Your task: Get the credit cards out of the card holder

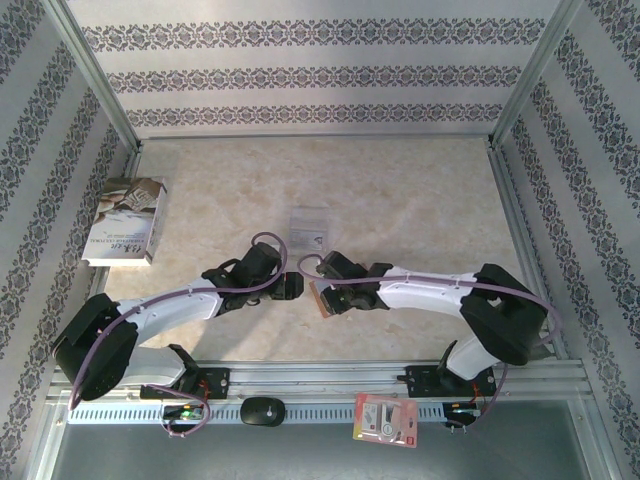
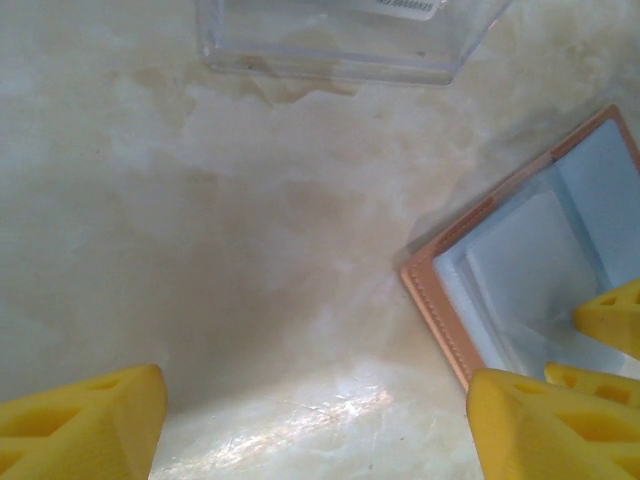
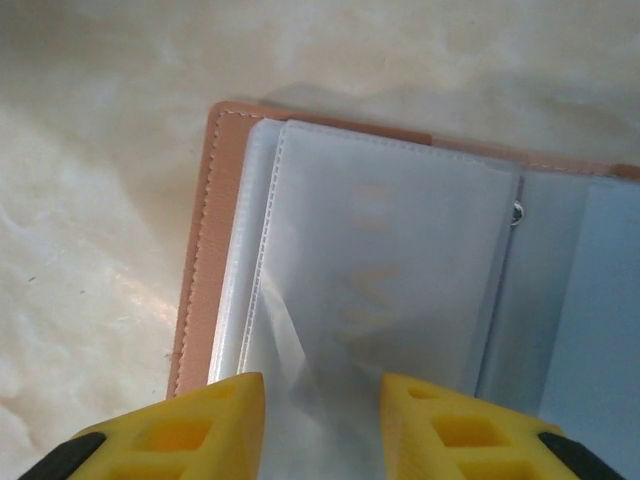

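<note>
Two grippers almost nose to nose at the middle of a marbled table (image 1: 420, 200), from above. Far left, one book (image 1: 125, 222), cover lettering too small to read. Then the left gripper (image 1: 293, 287), and just behind it one clear plastic box (image 1: 308, 228) bearing a dark printed mark, unreadable. Right of that, the right gripper (image 1: 326, 293), its tips over a sliver of the orange-brown card holder (image 1: 322, 306). On the near rail, one small black oval object (image 1: 263, 410) and one red-and-white packet (image 1: 385, 418), print illegible. From the left wrist, extra detail: yellow fingers (image 2: 80, 425) spread wide over bare tabletop, holding nothing; card holder lying open just to their right, grey-blue lining up. From the right wrist, closer again: tips parted by a narrow gap above a clear pocket leaf (image 3: 330, 300); contact with the leaf impossible to tell. Behind that leaf, one pale credit card (image 3: 400, 250) with faint orange marks, too blurred to read; total card count unclear.
</note>
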Robot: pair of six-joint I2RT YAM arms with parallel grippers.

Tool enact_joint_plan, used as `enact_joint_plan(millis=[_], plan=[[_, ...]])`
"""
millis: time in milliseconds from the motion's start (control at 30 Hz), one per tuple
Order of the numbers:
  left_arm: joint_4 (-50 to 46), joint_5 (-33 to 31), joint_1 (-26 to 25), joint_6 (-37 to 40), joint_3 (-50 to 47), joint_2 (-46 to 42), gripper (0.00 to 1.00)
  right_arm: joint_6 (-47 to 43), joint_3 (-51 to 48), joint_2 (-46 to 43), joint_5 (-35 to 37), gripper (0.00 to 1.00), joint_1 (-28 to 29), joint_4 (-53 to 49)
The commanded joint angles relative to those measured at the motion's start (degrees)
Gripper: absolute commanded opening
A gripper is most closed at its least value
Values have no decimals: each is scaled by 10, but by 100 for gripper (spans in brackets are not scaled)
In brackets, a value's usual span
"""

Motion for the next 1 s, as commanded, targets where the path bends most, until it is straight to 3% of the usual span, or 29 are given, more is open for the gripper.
enact_joint_plan(millis=[0,67,333,533,633,733,967], plan=[[-20,-6,7,5,-15,-4,79,-12,24,24,14,35,12,-21],[-12,-2,7,4,-19,-2,79,-12,29,39,15,33,16,-26],[12,25,7,13,-23,3,79,1,40,46,-34,2,26,2],[33,62,7,24,-19,20,78,24,47,28,-85,0,23,40],[37,65,7,23,-16,32,71,42,39,25,-113,0,16,61],[41,53,7,14,-20,32,67,71,21,15,-128,0,6,90],[48,23,7,-7,-31,12,66,112,-4,-9,-148,0,-16,139]])
